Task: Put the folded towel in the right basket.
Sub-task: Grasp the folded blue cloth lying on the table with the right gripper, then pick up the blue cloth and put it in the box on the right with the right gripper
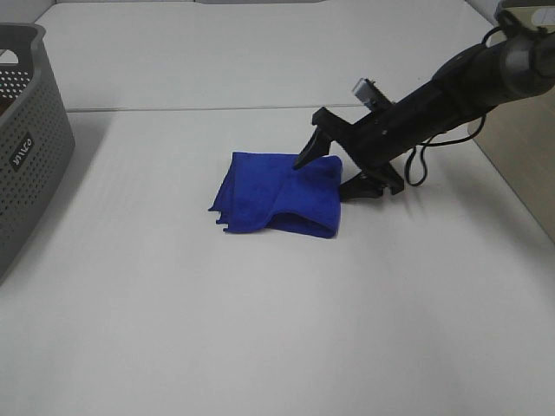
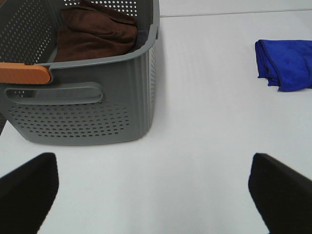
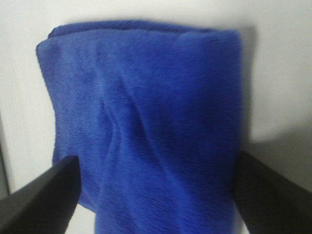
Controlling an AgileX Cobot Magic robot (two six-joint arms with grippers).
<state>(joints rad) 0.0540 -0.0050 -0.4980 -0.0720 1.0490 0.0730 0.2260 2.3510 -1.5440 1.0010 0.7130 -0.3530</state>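
At the far left a grey perforated basket [image 1: 26,147] stood on the white worktop [image 1: 260,329] (a brown towel [image 2: 95,31] lay inside), and the left gripper [image 2: 153,187] hung near it, jaws wide apart and empty. The folded blue towel [image 1: 277,195] lay mid-worktop, well apart from the basket, with the right gripper [image 1: 321,179] straddling its right edge, jaws spread, not clamped.

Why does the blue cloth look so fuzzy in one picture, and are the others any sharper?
Right wrist view: the towel fills the frame, close to the lens, and looks soft, with a grey shadow beside it. Left wrist view: the basket is crisp, and the left gripper shows only as dark shapes. Exterior high view: even light, sharp, with a soft shadow under the right gripper.
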